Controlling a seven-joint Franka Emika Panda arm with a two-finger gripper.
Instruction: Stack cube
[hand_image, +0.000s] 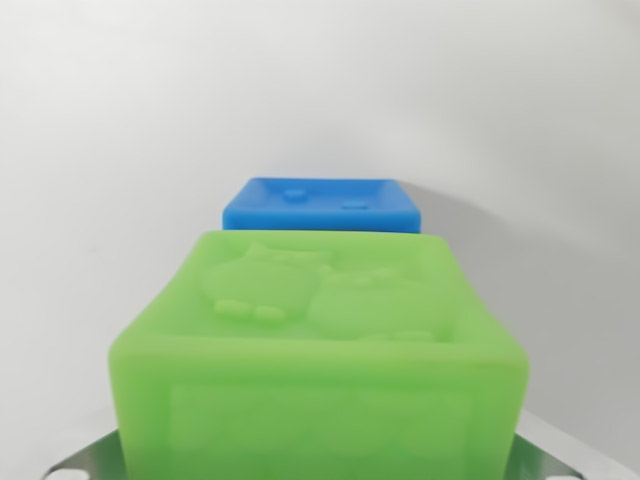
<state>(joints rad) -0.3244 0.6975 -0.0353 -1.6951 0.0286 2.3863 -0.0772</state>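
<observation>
a big green cube fills the low middle of the wrist view, with raised animal shapes on its top. a blue cube peeks out just behind it, toward 12 o'clock. shiny metal gripper bits show at 7 and 5 o'clock beside the green cube; whether they squeeze it, i cannot tell.

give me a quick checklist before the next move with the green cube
1. Green cube centred in the wrist view: ok.
2. Blue cube in sight beyond the green one: ok.
3. Blue cube's top bare, nothing on it: ok.
4. Cubes roughly in line, left to right: ok.
5. Gripper shut on the green cube: cannot tell; only metal corners show at the bottom edge.
6. Green cube lifted above the blue cube's height: cannot tell from this single view.
</observation>
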